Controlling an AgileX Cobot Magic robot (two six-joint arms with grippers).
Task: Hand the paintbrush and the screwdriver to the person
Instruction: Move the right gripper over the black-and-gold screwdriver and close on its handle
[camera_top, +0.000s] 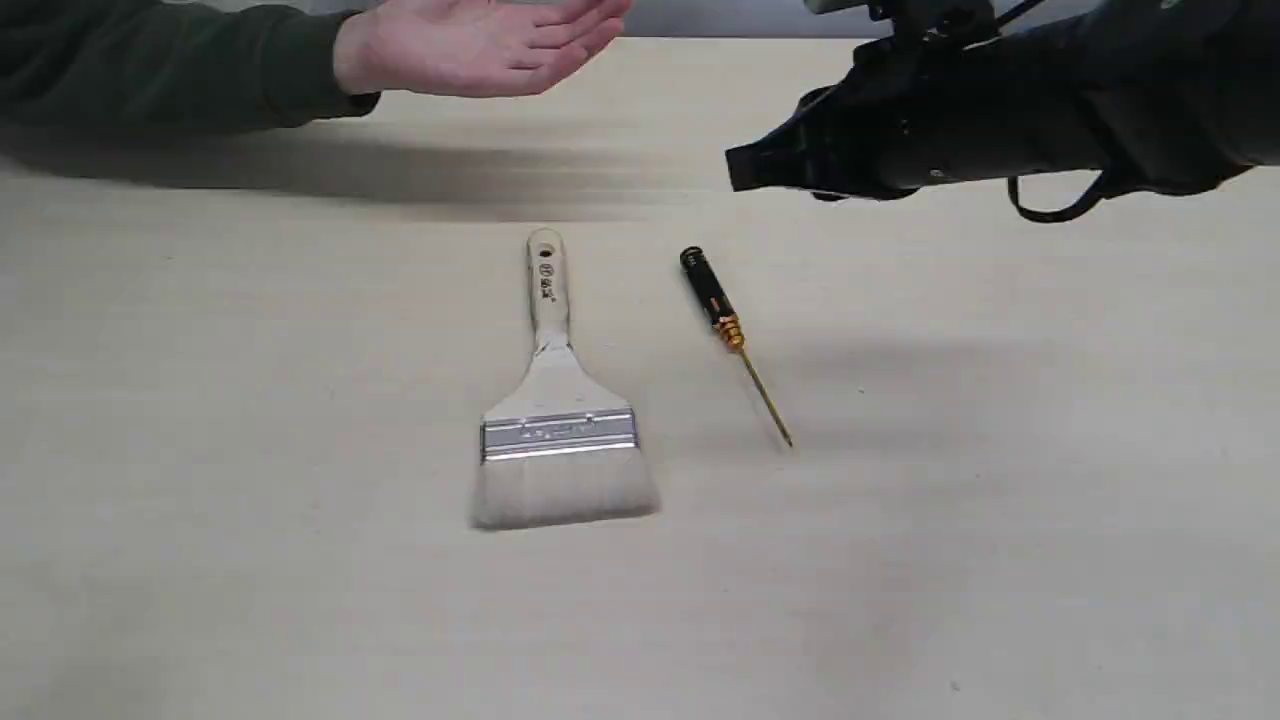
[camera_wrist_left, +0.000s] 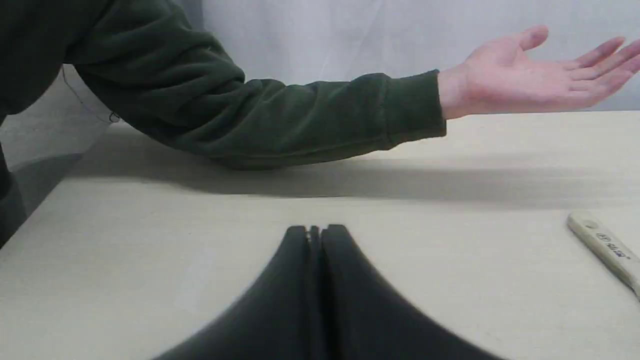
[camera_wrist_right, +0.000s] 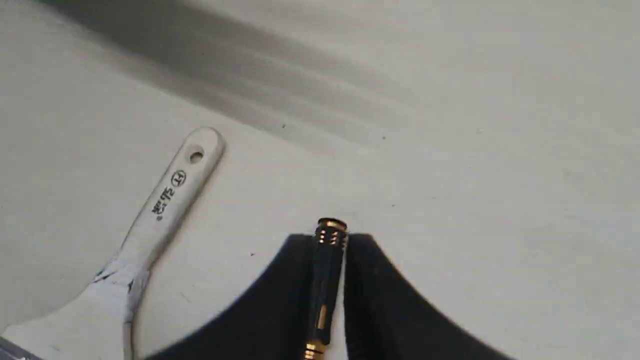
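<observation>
A wide paintbrush (camera_top: 555, 400) lies flat on the pale surface (camera_top: 200, 560), its whitish bristles nearest the onlooker, then its silver ferrule. Its cream handle points away, the hole at the far end. Just beside it on the right, not touching, lies the screwdriver (camera_top: 712, 295). Its thin gold shaft angles toward the near right and its black handle points away, ending about level with the brush handle's end.

The left gripper (camera_wrist_left: 315, 231) is raised over the surface off to the left, its two black fingers pressed together with only a seam between them and nothing in them. In its wrist view the brush handle's tip shows at the frame edge.

Beyond the screwdriver and to its right, the right gripper (camera_top: 740, 168) hangs raised above the surface on its black arm, a loop of cable (camera_top: 1050, 205) drooping beneath. Its fingers stand slightly parted and hold nothing. In the right wrist view the screwdriver's handle shows through the gap between them, lying on the surface below.

Farthest back, the person's hand (camera_top: 480, 45) is held out palm up above the far side of the surface. Its dark green sleeve (camera_top: 150, 65) reaches in from the left, and a broad band of shadow (camera_top: 350, 175) lies under the forearm. A pale wall (camera_wrist_left: 325, 40) closes the scene behind.
</observation>
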